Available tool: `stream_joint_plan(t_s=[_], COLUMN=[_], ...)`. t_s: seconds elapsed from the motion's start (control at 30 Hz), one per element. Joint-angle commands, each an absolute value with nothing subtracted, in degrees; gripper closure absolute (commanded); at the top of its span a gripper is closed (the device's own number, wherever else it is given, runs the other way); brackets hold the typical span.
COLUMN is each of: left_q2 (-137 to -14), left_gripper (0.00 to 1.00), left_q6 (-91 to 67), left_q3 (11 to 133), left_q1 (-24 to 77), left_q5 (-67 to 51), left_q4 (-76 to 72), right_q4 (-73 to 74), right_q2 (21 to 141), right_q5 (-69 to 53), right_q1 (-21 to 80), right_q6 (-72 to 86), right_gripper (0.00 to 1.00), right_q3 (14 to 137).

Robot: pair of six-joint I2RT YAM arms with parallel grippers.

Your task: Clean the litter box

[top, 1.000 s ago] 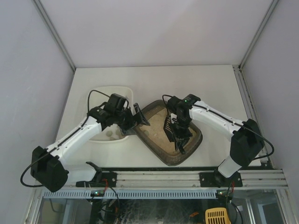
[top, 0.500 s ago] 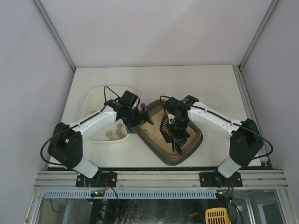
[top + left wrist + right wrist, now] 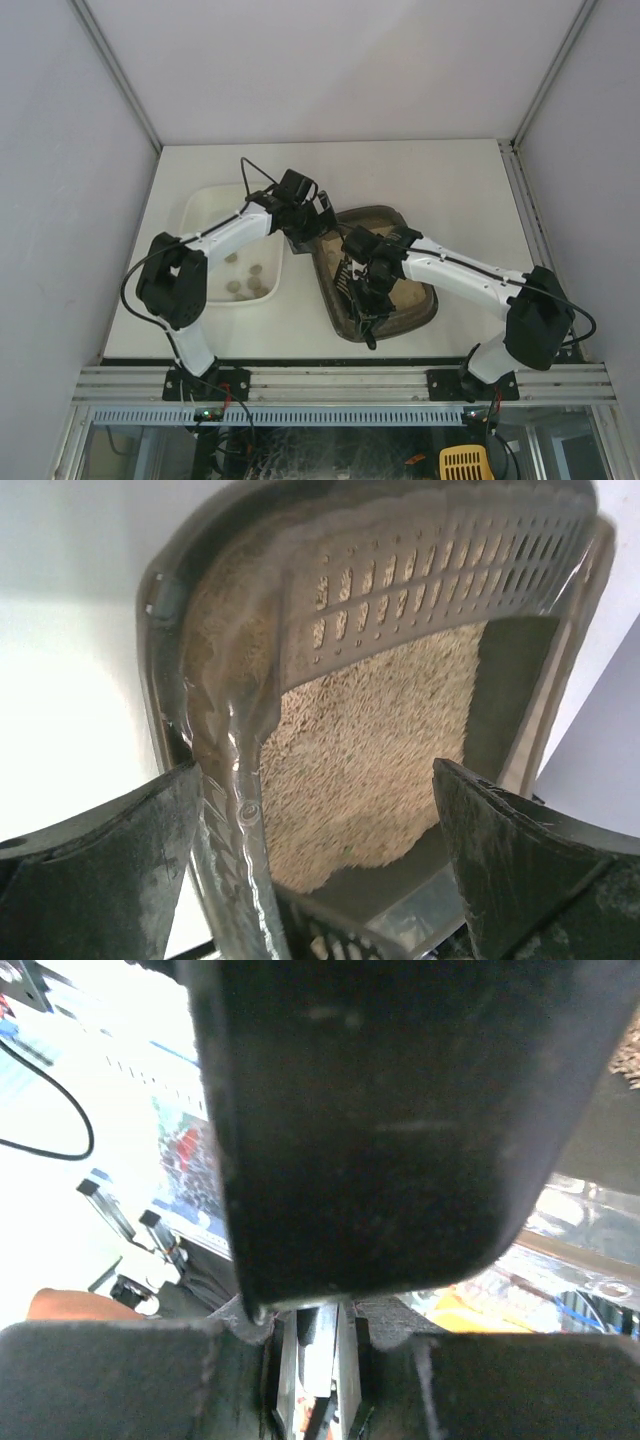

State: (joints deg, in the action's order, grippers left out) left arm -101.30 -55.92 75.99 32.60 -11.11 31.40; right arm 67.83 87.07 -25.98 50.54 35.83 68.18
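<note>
Within the last second the left gripper (image 3: 315, 225), claw spread wide, was brought to the 11 o'clock corner of the litter box (image 3: 380, 213), which lay at 3 o'clock of the tray (image 3: 205, 215), and the scoop (image 3: 347, 275), pinched by the right gripper (image 3: 365, 295), was shifted towards 9 o'clock, so scooping was judged unfinished.

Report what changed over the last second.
The left tool swung from the left corner of the litter box to its far-left rim, open. The right tool, shut on the scoop, drew leftward in the litter, and the litter box turned slightly. The white tray stayed put.
</note>
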Motion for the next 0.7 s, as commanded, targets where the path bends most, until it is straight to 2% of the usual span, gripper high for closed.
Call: stream_joint_plan(t_s=[0.0, 0.13, 0.3, 0.67], left_q2=[-103.32, -102.44, -98.37, -91.59], left_gripper=[0.0, 0.0, 0.0, 0.0], left_q6=[-56.33, -56.88, -56.44, -57.13], left_q3=[82.52, 81.46, 76.76, 67.76], left_q1=[32.7, 32.77, 32.7, 32.72], left_q5=[-10.81, -12.12, -10.79, -11.21], left_q4=[24.0, 23.29, 21.24, 17.22], right_q4=[61.06, 63.21, 63.59, 57.65], right_q2=[83.72, 81.3, 81.02, 88.19], right_q5=[-24.4, -16.67, -12.79, -13.8], right_q1=[52.61, 50.11, 45.41, 41.73], right_q6=[44.45, 44.71, 42.37, 37.77], right_gripper=[1.0, 1.0, 1.0, 1.0], right_q3=[68.71, 68.76, 68.74, 68.82])
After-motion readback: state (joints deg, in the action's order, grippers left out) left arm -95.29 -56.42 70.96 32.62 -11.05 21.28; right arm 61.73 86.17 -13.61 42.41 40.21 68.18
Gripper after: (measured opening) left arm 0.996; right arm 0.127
